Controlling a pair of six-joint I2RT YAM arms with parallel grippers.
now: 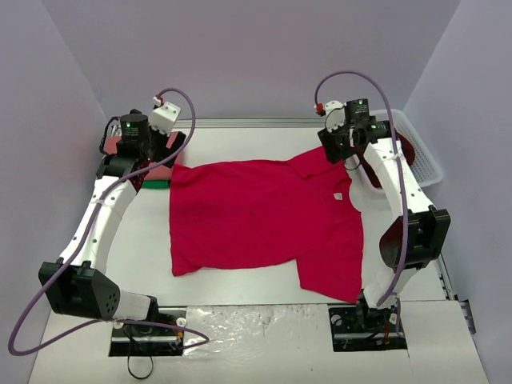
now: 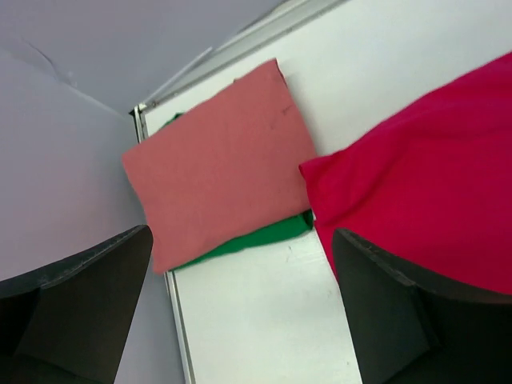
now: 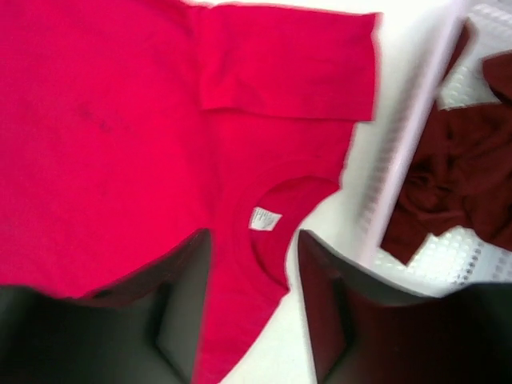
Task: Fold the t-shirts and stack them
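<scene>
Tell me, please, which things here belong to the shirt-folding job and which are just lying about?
Job:
bright crimson cloth t-shirt, spread flat
folded salmon-red cloth shirt
crumpled dark maroon cloth shirt

Lying about:
white plastic lattice basket, holding the maroon one
green folded cloth under the salmon one, kind unclear

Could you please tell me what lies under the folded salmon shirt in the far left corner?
A green cloth lies under the salmon shirt, peeking out along one edge and at one corner. The rest is covered, so its kind cannot be told.
</scene>
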